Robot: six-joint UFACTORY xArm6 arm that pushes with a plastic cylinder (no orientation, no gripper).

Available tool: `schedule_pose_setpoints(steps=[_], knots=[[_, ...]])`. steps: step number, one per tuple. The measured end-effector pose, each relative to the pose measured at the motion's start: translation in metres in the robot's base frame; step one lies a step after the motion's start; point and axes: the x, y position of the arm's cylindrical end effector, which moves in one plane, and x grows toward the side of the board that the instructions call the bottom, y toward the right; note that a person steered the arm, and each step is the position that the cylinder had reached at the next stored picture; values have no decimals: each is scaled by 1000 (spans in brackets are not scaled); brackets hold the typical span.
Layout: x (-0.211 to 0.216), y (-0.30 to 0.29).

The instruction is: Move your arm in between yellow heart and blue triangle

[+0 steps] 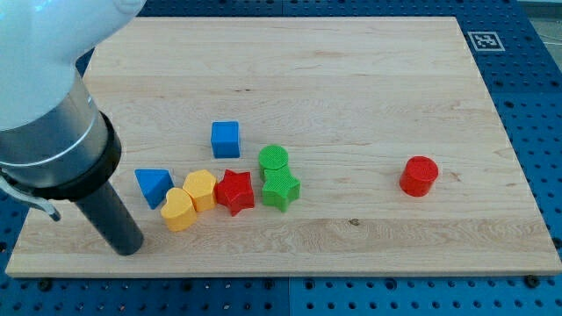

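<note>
Presently my tip (129,247) sits lower-left of the yellow heart (179,209) and blue triangle (154,185); no jaws exist.

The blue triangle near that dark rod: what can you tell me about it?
The blue triangle is a small, matte, plastic-looking block lying flat on the wooden board, one corner pointing toward the view's bottom. A yellow heart sits against its lower right. My tip stands apart from it, toward the view's bottom left.

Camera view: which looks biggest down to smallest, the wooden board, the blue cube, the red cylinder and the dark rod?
1. Wooden board.
2. Dark rod, ending in my tip left of the blocks; nearness to the camera may inflate it.
3. Red cylinder and blue cube: too alike to rank.
</note>
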Motion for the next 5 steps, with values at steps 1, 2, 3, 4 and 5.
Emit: schedule_pose_setpoints(steps=[1, 2, 3, 4, 5], knots=[[-1, 10], [-13, 20], [-28, 29], [-42, 35], [-46, 35]])
